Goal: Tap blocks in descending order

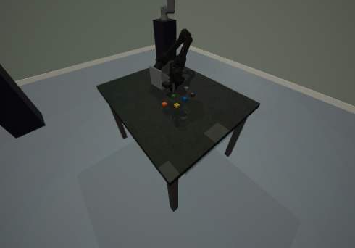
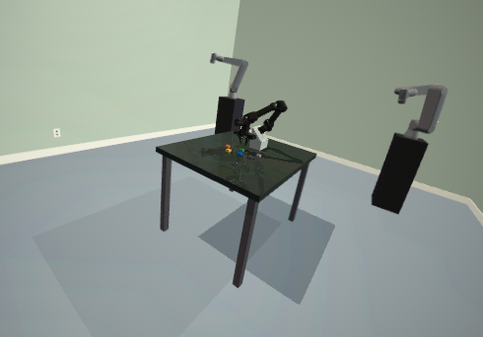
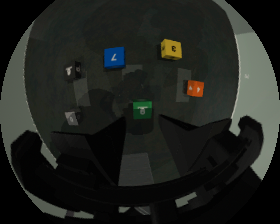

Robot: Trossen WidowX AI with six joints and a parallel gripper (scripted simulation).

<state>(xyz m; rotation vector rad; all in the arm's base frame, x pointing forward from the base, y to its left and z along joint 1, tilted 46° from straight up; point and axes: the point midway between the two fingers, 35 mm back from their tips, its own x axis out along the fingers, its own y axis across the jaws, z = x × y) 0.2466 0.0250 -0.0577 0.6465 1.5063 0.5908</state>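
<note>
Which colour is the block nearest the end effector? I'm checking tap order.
Green, clearest in the wrist view, just ahead of the end effector.

Slim matte-black jointed arm (image 1: 179,52), white panel by its base (image 1: 156,77).

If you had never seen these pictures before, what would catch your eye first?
The bright blocks clustered on the dark table: orange block, yellow block, blue block and green block. The black arm's gripper hangs right above the green one, fingers half closed.
</note>
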